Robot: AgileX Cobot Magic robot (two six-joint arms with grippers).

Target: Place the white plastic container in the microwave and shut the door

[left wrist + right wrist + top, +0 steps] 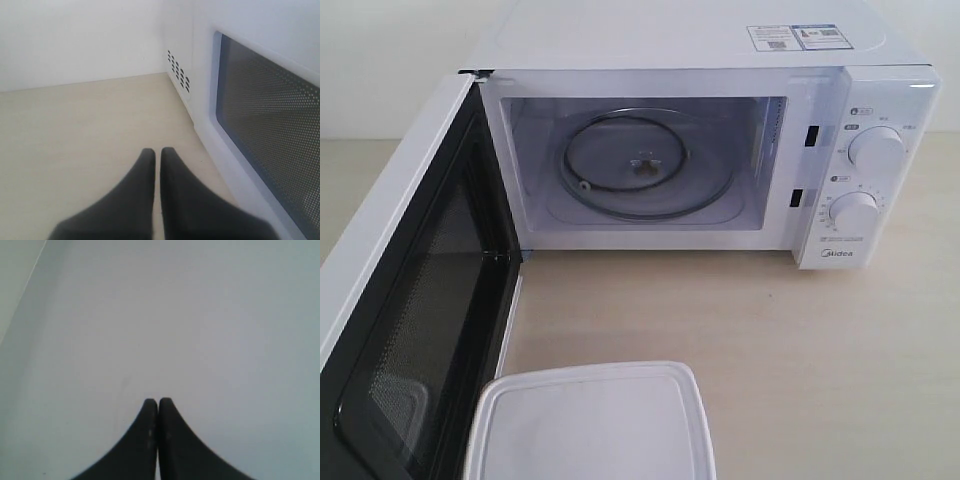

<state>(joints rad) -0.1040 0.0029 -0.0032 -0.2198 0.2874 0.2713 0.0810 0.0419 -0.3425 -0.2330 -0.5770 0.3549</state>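
Nothing done yet: left claw (157, 152) and right claw (158, 402) closed, empty; door (265, 115) open beside the left claw; white plastic container (590, 425) outside microwave (720, 40).

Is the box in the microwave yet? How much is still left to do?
Done: the door already stands wide open, and the glass turntable inside the microwave is bare. In hand: nothing; both pairs of jaws are shut and empty. Left: the white plastic container sits on the table in front, so it must be picked up, set inside, and the door closed.
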